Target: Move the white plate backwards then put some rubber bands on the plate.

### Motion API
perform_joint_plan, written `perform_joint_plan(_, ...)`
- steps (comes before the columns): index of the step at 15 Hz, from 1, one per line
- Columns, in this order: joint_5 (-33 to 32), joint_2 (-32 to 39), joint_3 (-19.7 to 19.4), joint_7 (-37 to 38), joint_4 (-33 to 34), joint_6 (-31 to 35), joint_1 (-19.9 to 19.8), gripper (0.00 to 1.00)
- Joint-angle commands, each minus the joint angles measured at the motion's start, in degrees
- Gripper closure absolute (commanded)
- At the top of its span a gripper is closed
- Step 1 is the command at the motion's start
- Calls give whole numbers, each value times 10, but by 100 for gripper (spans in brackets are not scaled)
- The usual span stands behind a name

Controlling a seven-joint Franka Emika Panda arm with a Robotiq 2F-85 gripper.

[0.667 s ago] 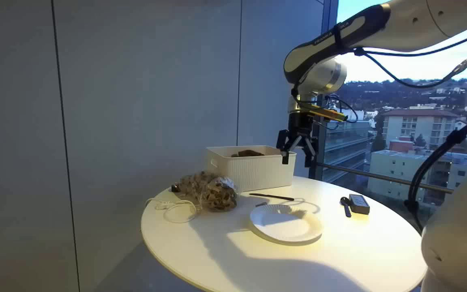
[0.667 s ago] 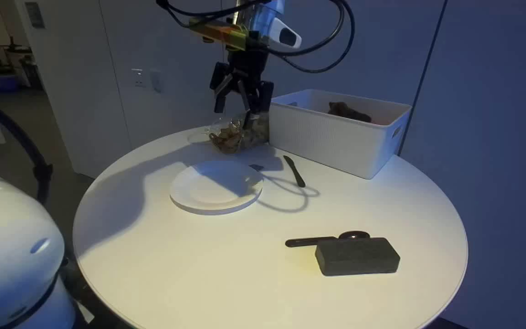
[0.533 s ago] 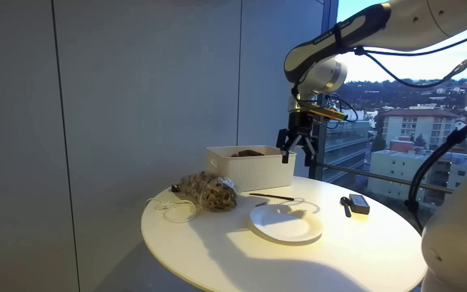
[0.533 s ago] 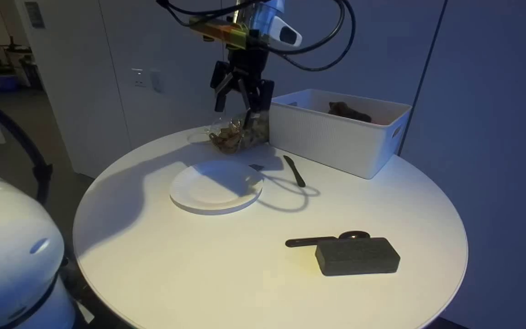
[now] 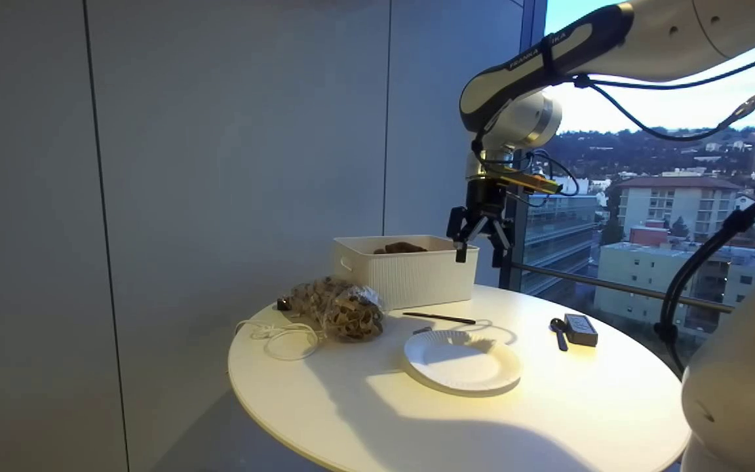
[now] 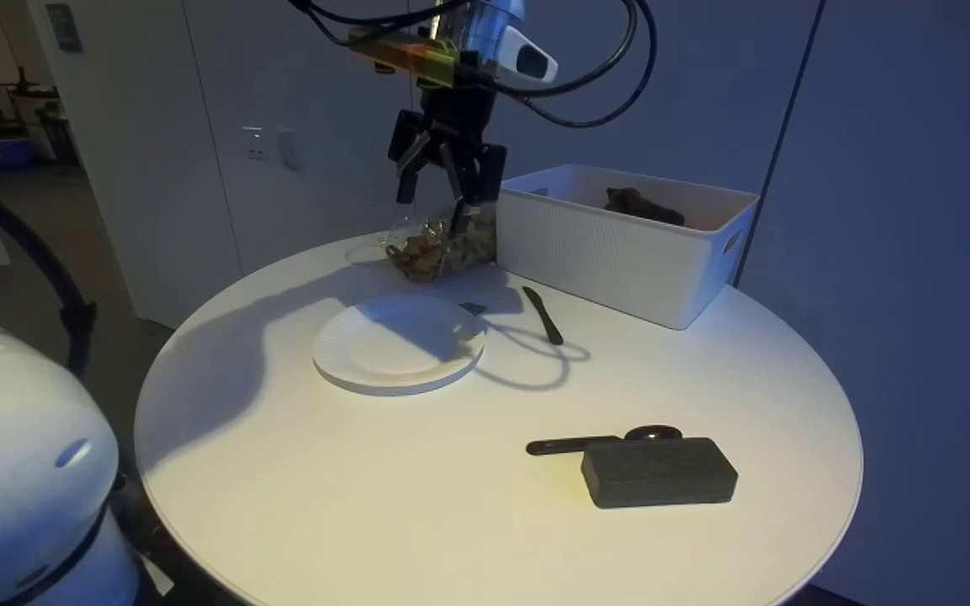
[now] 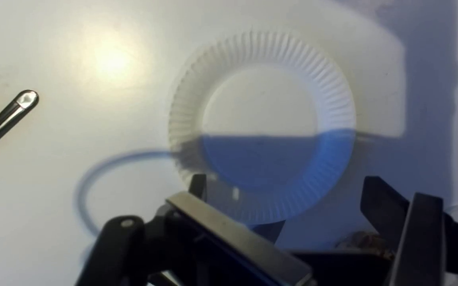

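Observation:
The white plate [image 5: 464, 366] lies flat on the round table, right way up. It also shows in an exterior view [image 6: 392, 347] and fills the middle of the wrist view [image 7: 261, 101]. The brown rubber bands [image 5: 354, 318] lie in a clear plastic bag beside the white bin, also in an exterior view [image 6: 419, 255]. Only a bit of them shows in the wrist view [image 7: 364, 240], partly hidden by a finger. My gripper [image 5: 479, 255] is open and empty, high above the table, with its fingers [image 6: 432, 212] spread wide. It touches neither plate nor bag.
A white bin [image 5: 423, 280] with a brown item inside stands at the back. A black knife [image 6: 542, 316] lies before it. A dark flat piece [image 6: 473, 309] shows at the plate's edge. A black spoon [image 6: 573, 446] touches a dark block [image 6: 660, 475]. A white cable [image 5: 289, 347] lies near the bag.
My gripper has hardly moved, still open. The plate, the bag and the other things have not moved.

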Motion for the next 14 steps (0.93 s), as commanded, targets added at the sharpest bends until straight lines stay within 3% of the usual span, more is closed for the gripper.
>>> perform_joint_plan(1,4,2,10,-4,2,-2,-12,0)
perform_joint_plan(4,4,2,10,-4,2,-2,-12,0)
perform_joint_plan(6,28,18,2,-46,36,-49,0,0)
perform_joint_plan(10,63,43,20,-93,8,-83,22,0)
perform_joint_plan(14,98,97,50,-99,-26,-62,41,0)
